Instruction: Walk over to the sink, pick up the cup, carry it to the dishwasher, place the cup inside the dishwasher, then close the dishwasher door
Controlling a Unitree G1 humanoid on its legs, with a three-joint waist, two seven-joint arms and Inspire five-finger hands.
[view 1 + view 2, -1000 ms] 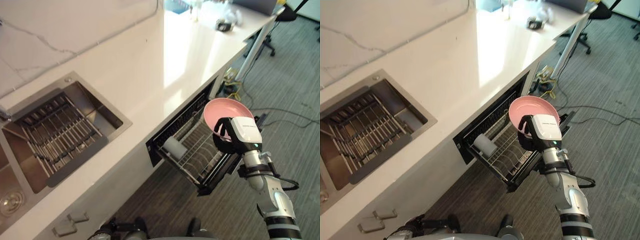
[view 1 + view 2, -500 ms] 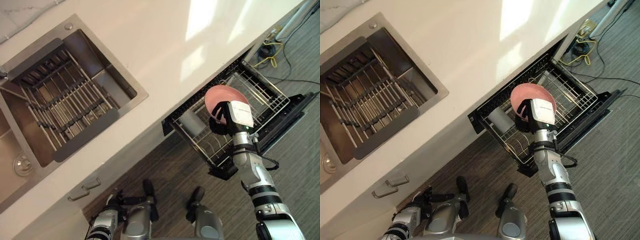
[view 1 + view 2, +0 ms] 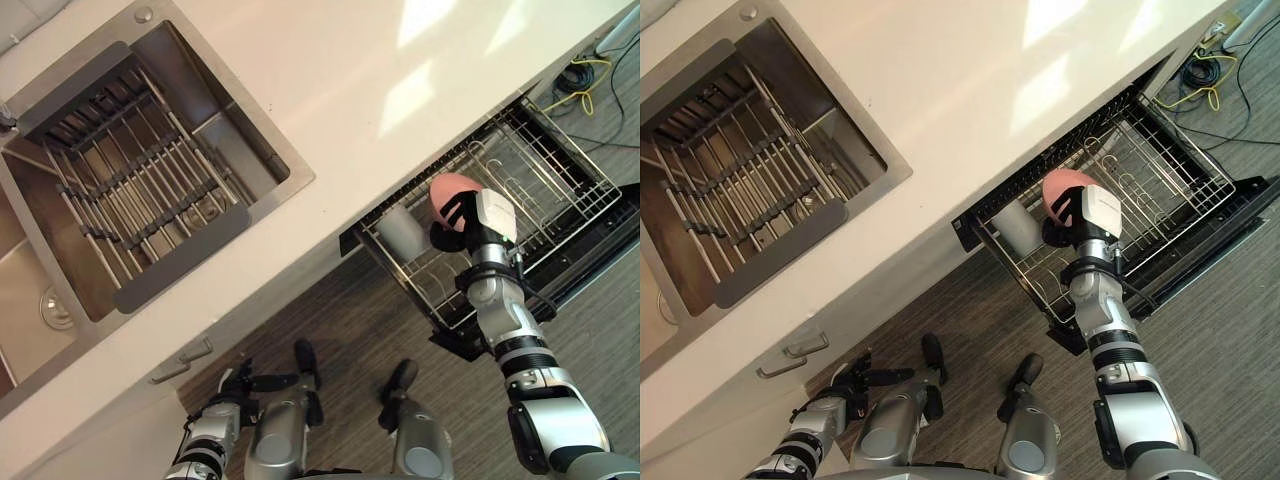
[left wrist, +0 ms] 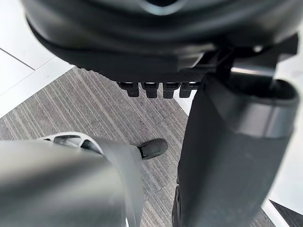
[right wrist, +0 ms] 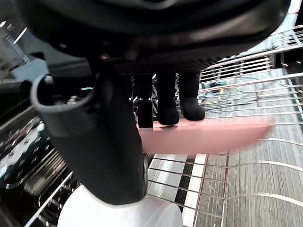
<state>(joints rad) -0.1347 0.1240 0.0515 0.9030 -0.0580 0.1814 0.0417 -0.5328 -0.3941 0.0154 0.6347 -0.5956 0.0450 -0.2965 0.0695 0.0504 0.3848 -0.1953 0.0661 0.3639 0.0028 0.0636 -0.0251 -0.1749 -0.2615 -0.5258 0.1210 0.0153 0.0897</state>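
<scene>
My right hand [image 3: 455, 218] is shut on a pink bowl [image 3: 447, 190], held on edge just above the pulled-out dishwasher rack [image 3: 545, 170]. In the right wrist view the fingers [image 5: 168, 106] curl over the bowl's rim [image 5: 208, 137], with the thumb on the near side. A pale grey cup [image 3: 398, 232] lies on its side in the rack's left end, close beside the bowl; it also shows below the thumb as a pale cup [image 5: 118, 213]. My left hand [image 3: 853, 377] hangs low by the floor, fingers relaxed and holding nothing.
The dishwasher door [image 3: 605, 250] stands at the outer end of the rack, over the grey carpet. A steel sink [image 3: 215, 130] with a wire drying grid is set in the white counter [image 3: 400, 60] to the left. Cables [image 3: 585, 75] lie on the floor at the far right.
The whole view has swung down and closer to the counter. My right hand has lowered the pink bowl towards the rack, nearer the lying cup. The left hand stays low.
</scene>
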